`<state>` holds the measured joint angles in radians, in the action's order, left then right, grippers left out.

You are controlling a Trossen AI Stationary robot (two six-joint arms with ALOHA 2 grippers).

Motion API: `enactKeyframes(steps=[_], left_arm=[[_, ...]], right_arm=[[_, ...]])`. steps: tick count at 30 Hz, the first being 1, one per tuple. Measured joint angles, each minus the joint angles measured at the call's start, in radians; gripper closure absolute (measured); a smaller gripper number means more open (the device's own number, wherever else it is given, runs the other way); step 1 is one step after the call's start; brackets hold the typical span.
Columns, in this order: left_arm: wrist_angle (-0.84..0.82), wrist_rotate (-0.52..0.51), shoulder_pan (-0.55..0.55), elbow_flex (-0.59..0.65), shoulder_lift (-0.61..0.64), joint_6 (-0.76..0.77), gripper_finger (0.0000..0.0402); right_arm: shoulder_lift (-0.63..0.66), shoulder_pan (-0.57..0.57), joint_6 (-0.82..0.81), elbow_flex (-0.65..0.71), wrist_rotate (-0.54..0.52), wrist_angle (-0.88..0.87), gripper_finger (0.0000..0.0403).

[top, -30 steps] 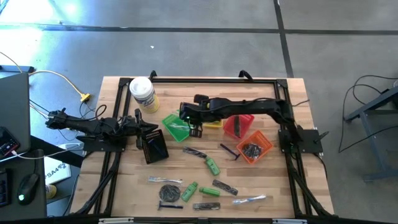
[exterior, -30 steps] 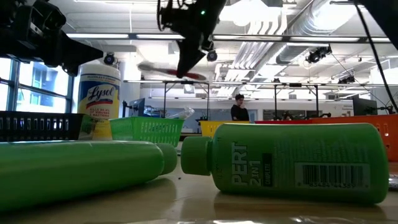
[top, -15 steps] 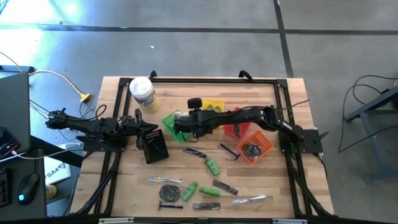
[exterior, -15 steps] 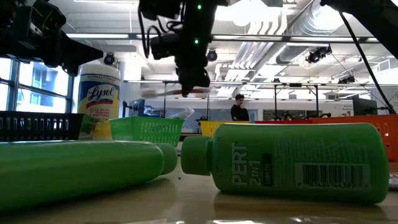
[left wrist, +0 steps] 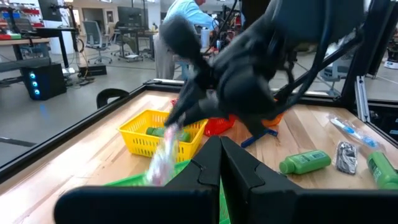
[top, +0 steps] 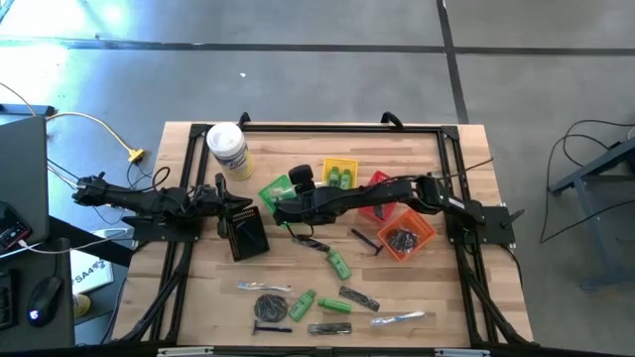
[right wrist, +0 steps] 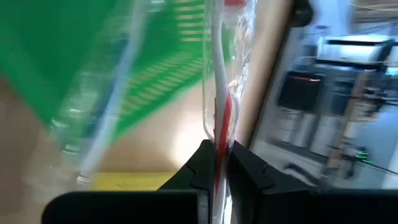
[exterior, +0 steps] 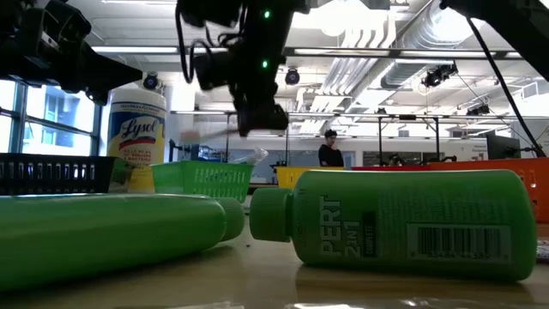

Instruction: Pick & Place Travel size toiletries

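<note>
Risk being noted first: the clear-wrapped white-and-red slim item is being pinched only at its thin end, so most of the wrapper is hanging free of the jaws. If the release is being made with that loose end off to one side, the piece is judged likely to catch on the rim of the green mesh basket or to drop onto the wooden table beside it. The wrapper is slick and limp — a slip out of the grip is also judged possible.

The right gripper is being held over the green mesh basket, near the table's middle. Its fingers are being kept nearly closed, clamped on the wrapped item, as the right wrist view is showing; the item is thus up in the air, above green mesh, not yet set down.

The left gripper is being kept fully closed and empty, parked at the table's left side beside the black mesh basket.

The remaining toiletries — small green bottles, silvery wrapped pieces and a dark round disc — are lying scattered on the near half of the table.
</note>
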<state>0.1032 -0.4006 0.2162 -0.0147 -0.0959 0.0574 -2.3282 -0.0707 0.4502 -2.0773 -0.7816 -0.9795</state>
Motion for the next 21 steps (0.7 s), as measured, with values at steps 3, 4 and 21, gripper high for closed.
enactKeyframes(steps=[3,4,21], left_arm=[[-0.001,0.000,0.000,0.000,0.000,0.000,0.0402],[-0.003,0.000,0.000,0.000,0.000,0.000,0.0401],[-0.013,-0.003,0.000,0.000,0.000,-0.004,0.0402]], right_arm=[[-0.023,0.008,-0.005,0.001,0.020,-0.002,0.0380],[-0.027,0.008,-0.004,0.001,0.021,0.001,0.0380],[-0.053,0.025,-0.029,0.001,0.120,0.039,0.0343]])
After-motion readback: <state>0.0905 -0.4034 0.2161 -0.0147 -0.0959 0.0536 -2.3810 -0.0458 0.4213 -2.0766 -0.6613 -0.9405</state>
